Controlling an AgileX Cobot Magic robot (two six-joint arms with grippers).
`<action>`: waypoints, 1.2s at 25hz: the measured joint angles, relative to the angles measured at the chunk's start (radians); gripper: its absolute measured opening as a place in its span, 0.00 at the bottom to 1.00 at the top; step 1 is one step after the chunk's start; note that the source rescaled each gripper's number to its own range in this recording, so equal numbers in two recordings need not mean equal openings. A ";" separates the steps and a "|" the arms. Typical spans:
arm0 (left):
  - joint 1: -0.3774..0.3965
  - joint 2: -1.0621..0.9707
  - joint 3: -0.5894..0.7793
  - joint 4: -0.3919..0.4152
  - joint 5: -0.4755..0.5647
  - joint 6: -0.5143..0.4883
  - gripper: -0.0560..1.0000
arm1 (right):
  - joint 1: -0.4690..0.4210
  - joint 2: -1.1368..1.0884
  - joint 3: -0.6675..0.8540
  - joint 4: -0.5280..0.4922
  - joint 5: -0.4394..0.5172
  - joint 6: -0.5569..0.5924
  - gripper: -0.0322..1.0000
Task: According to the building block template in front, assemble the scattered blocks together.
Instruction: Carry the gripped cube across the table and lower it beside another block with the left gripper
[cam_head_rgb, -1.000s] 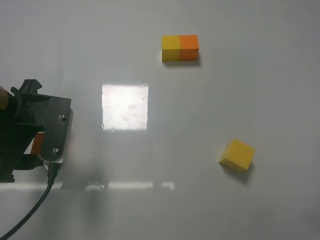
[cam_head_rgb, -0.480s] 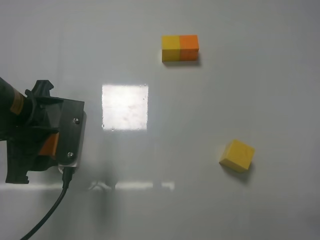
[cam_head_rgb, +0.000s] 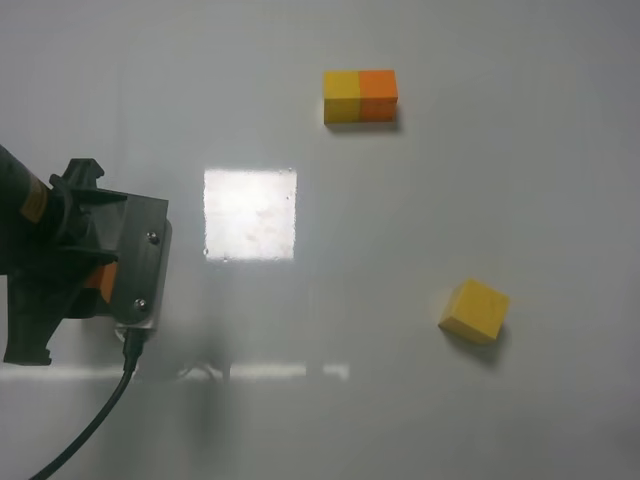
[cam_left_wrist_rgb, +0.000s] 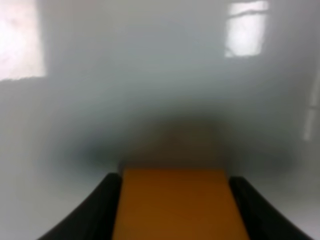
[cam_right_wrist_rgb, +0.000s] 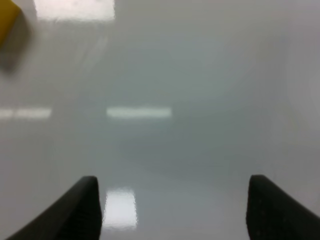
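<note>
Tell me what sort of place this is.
Probably a robot test bench in a lab: a glossy white tabletop, only plain blocks on it (a yellow-orange bar, a yellow cube), and a cabled left tool gripping an orange cube.

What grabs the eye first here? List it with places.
The yellow-orange bar stands out brightest, near the top middle of the white table. A loose yellow cube lies alone at the right. At the left edge the black left hand is shut on an orange cube.
</note>
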 joint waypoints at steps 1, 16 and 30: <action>-0.014 0.001 -0.036 -0.003 0.032 0.000 0.09 | 0.000 0.000 0.000 0.000 0.000 0.000 0.57; -0.235 0.409 -0.790 -0.013 0.177 -0.052 0.09 | 0.000 0.000 0.000 0.000 0.000 0.000 0.57; -0.333 0.830 -1.251 -0.020 0.177 -0.045 0.09 | 0.000 0.000 0.000 0.000 0.000 0.000 0.57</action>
